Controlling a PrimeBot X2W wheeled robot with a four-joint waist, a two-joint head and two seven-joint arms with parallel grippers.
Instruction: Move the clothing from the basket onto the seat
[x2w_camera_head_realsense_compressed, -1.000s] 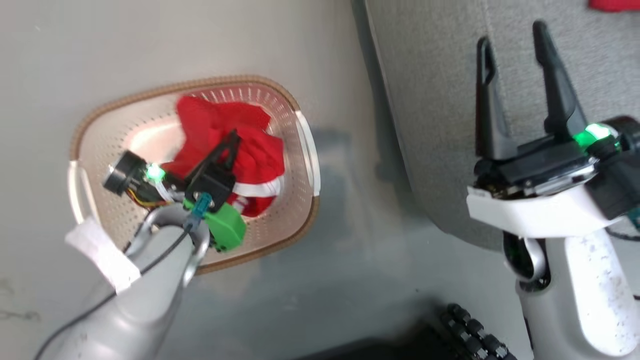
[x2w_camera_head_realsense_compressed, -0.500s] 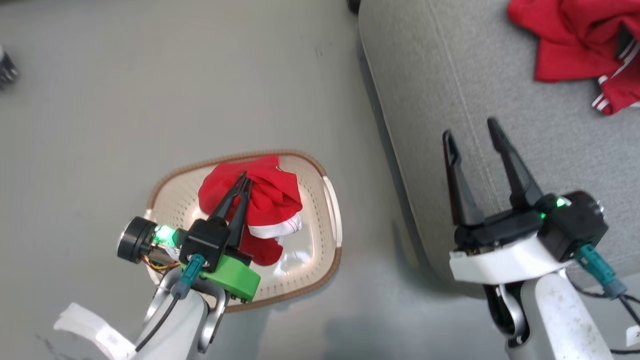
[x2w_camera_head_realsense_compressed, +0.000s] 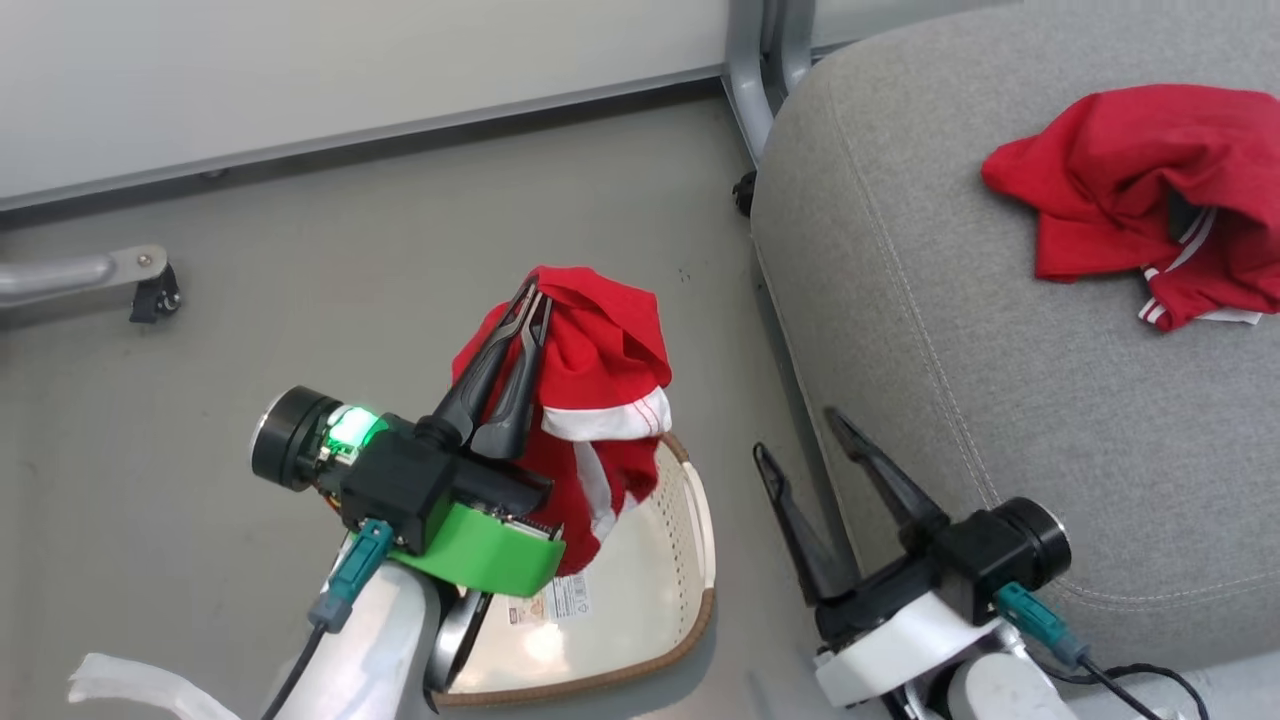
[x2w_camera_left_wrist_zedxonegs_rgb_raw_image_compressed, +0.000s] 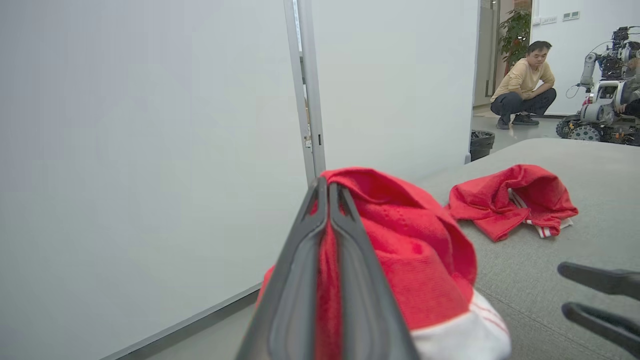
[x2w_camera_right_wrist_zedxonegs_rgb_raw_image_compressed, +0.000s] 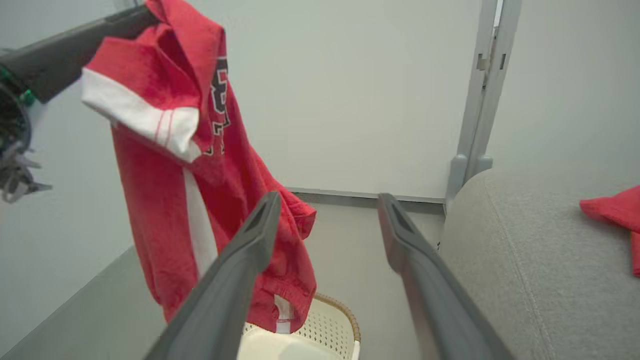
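Our left gripper (x2w_camera_head_realsense_compressed: 535, 295) has its two dark fingers pressed together on a fold of a red sports garment (x2w_camera_head_realsense_compressed: 610, 340), with red cloth pinched between them right up to the tips, as the left wrist view (x2w_camera_left_wrist_zedxonegs_rgb_raw_image_compressed: 327, 182) makes plain. The garment (x2w_camera_right_wrist_zedxonegs_rgb_raw_image_compressed: 165, 165) hangs from that pinch over the cream basket (x2w_camera_head_realsense_compressed: 690, 570), showing a white band, a white stripe running down it and some black print near the top. In the right wrist view its lower hem dangles at the woven-look rim of the basket (x2w_camera_right_wrist_zedxonegs_rgb_raw_image_compressed: 345, 320); we cannot tell whether cloth and rim touch. The bare floor of the basket bears a printed label (x2w_camera_head_realsense_compressed: 555, 603). Our right gripper (x2w_camera_head_realsense_compressed: 798, 436) holds nothing, its fingers spread well apart, and it sits between the basket and the front edge of the grey seat (x2w_camera_head_realsense_compressed: 950, 350), pointing up along the cushion's side. On the seat, well away from both grippers, lies a second red garment (x2w_camera_head_realsense_compressed: 1130, 170), crumpled, with white stripes at its edge. Beyond the seat, the left wrist view shows a person (x2w_camera_left_wrist_zedxonegs_rgb_raw_image_compressed: 522, 85) crouching on the floor beside another wheeled robot (x2w_camera_left_wrist_zedxonegs_rgb_raw_image_compressed: 600, 105).
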